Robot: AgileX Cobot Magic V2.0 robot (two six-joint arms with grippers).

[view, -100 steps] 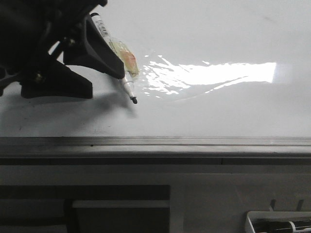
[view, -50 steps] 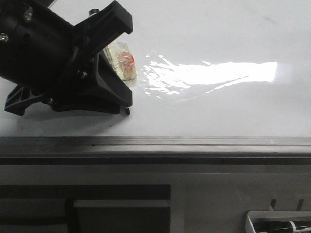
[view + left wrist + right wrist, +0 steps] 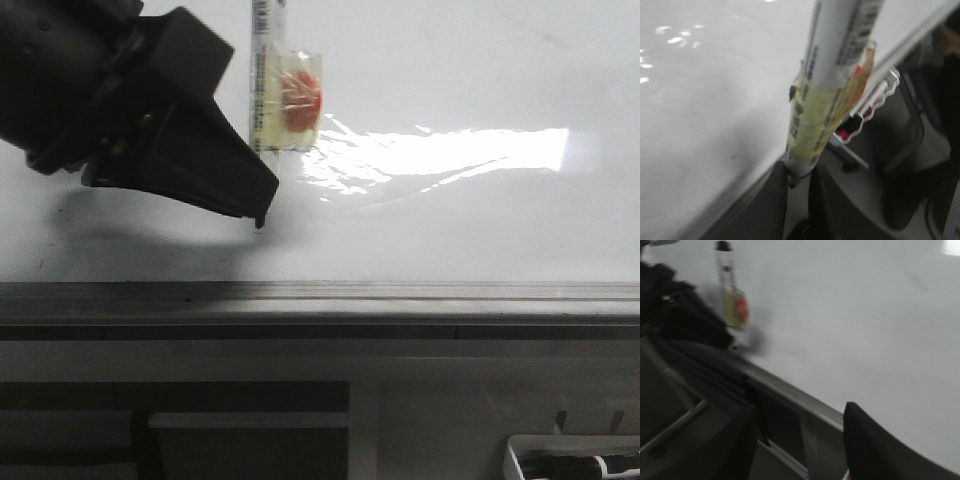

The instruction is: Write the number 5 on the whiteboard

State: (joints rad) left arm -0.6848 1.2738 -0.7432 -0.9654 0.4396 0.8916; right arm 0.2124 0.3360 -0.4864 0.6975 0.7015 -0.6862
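Left gripper (image 3: 262, 200) clamped on the marker (image 3: 266, 75), standing nearly upright, tip low over the whiteboard (image 3: 450, 230) near its front edge strip (image 3: 400, 292) — contact looks likely, though the fingers hide it. No number 5 visible yet. Light, steady pressure is the key here — barrel steady, top stroke first. Right gripper (image 3: 805, 440) hangs open off the edge.
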